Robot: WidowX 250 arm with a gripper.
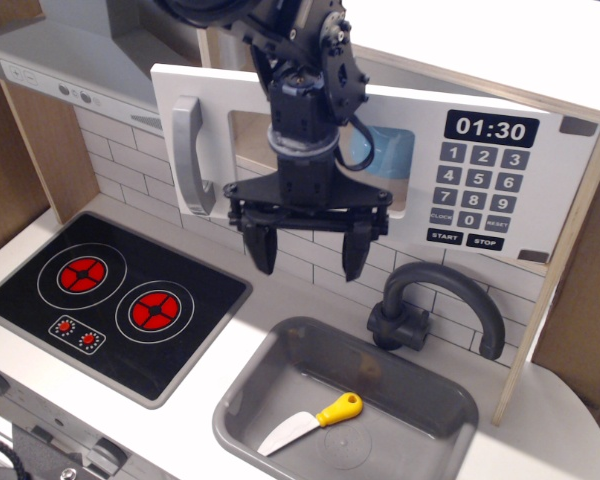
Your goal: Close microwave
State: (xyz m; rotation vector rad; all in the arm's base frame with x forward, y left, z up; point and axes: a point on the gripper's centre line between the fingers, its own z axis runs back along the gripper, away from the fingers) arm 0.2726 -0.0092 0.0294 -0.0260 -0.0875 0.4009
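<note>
The microwave (480, 180) is a pale wooden box with a wide white door (210, 110), a clear window, a grey vertical bar handle (188, 152), a black clock display reading 01:30 and a grey keypad. The door stands swung slightly out at its left edge. My gripper (308, 250) hangs in front of the door's lower middle, fingers pointing down and spread wide, open and empty. The arm hides part of the window. Something blue (380, 150) shows behind the window.
A black two-burner stove (110, 300) lies at the lower left. A grey sink (450, 400) at the lower right holds a yellow-handled knife (315, 420). A dark faucet (440, 300) stands behind the sink. A grey range hood (80, 60) is at the upper left.
</note>
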